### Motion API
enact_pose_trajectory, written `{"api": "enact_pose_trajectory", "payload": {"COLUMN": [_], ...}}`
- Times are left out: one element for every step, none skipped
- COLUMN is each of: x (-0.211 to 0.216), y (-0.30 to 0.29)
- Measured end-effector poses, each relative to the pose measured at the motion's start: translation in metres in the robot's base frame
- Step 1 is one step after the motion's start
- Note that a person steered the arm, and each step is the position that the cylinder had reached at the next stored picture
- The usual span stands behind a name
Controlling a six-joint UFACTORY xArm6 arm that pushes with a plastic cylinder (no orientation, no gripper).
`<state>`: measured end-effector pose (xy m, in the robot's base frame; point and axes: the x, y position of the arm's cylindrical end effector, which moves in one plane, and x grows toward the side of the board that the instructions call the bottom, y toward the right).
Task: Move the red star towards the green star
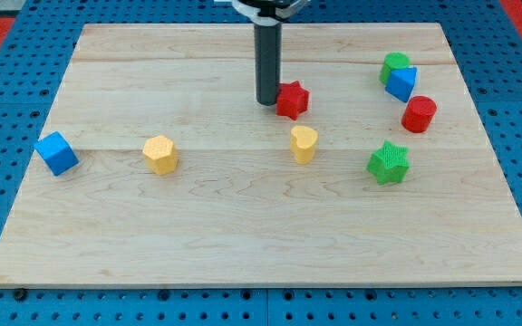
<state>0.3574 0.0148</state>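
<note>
my tip [268, 101] is touching the left side of the red star [292, 100]; there is no claw, only a bare rod holding nothing. the red star is in the upper middle of the board [243, 244]. the green star [388, 164] is lower and to the view's right, well apart. a yellow block [304, 144] is just below the red star. near the green star, a red cylinder [419, 114] stands above it

A straight, smooth, dark grey cylindrical rod [268, 63] is seen, fitted at the top into a white and black collar [265, 7]. My tip [268, 102] is cut flat.
</note>
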Motion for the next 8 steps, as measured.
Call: {"api": "enact_pose_trajectory", "payload": {"x": [-0.029, -0.045, -0.037, -0.021, -0.004, 0.011, 0.011, 0.001], "y": [-0.006, -0.008, -0.003, 0.015, 0.041, 0.051, 0.052, 0.036]}}
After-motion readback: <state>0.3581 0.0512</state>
